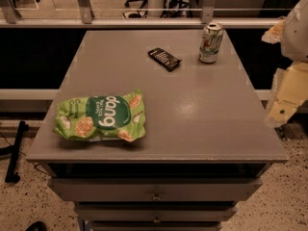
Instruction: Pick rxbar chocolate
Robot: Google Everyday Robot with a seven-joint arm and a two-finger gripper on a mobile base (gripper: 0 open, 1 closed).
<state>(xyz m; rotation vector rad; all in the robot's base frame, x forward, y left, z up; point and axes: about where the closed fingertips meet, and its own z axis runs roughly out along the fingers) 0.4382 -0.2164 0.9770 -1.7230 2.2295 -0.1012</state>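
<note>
The rxbar chocolate (164,58) is a small flat black bar with pale lettering. It lies at an angle on the grey table top (202,114), toward the far middle, just left of the drink can. My gripper (283,107) hangs with the pale arm at the right edge of the view, beyond the table's right side. It is well to the right of the bar and nearer to me, not touching anything on the table.
A white-green drink can (211,43) stands upright at the far right, close to the bar. A large green snack bag (100,116) lies at the near left. Drawers (156,191) sit below the front edge. A rail (144,22) runs behind the table.
</note>
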